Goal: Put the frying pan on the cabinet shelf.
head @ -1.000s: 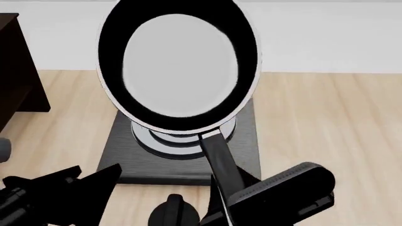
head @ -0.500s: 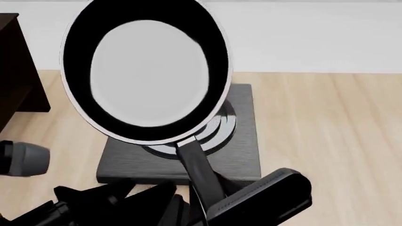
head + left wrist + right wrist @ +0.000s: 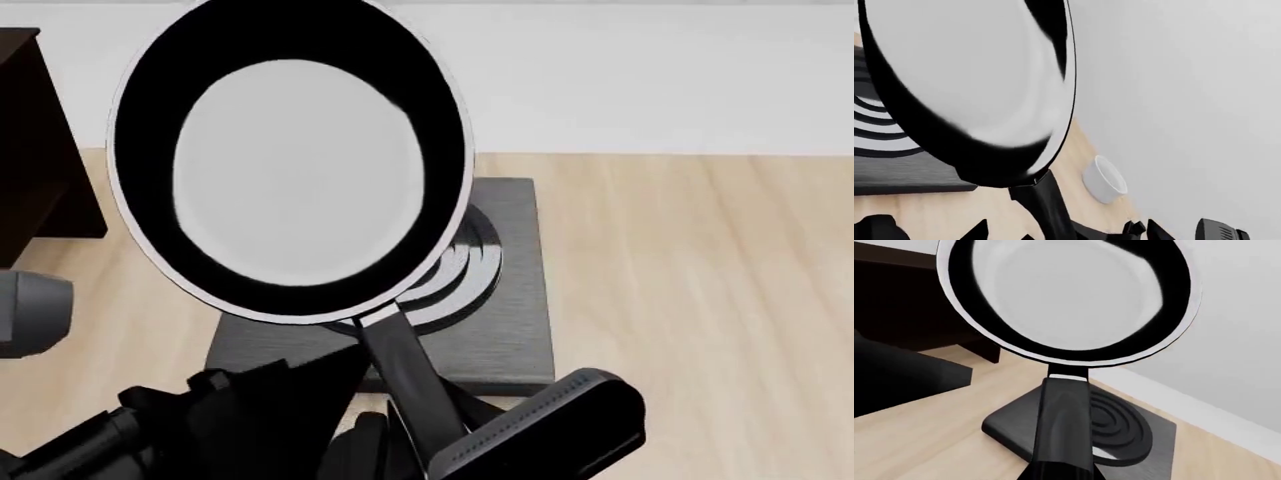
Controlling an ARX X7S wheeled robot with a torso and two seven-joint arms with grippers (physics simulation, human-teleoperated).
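The frying pan [image 3: 291,165] is in the air, tilted with its pale-grey base facing the head camera, above the left part of the burner plate [image 3: 514,330]. Its black handle [image 3: 407,385] runs down into my right gripper [image 3: 434,445], which is shut on it. In the right wrist view the frying pan [image 3: 1067,295] fills the upper part and the handle [image 3: 1064,425] leads toward the camera. My left gripper [image 3: 307,400] is open just left of the handle. In the left wrist view the handle [image 3: 1047,205] lies between its fingertips [image 3: 1149,229]. The dark cabinet shelf [image 3: 40,150] stands at the far left.
A square black burner plate [image 3: 1121,435] with concentric rings sits on the light wooden floor below the pan. A small white bowl [image 3: 1105,179] lies near the white wall [image 3: 667,80]. The cabinet [image 3: 901,305] shows behind the pan in the right wrist view.
The pan has swung left toward the cabinet side, carried by my right gripper. My left arm has moved right and closer to the handle.
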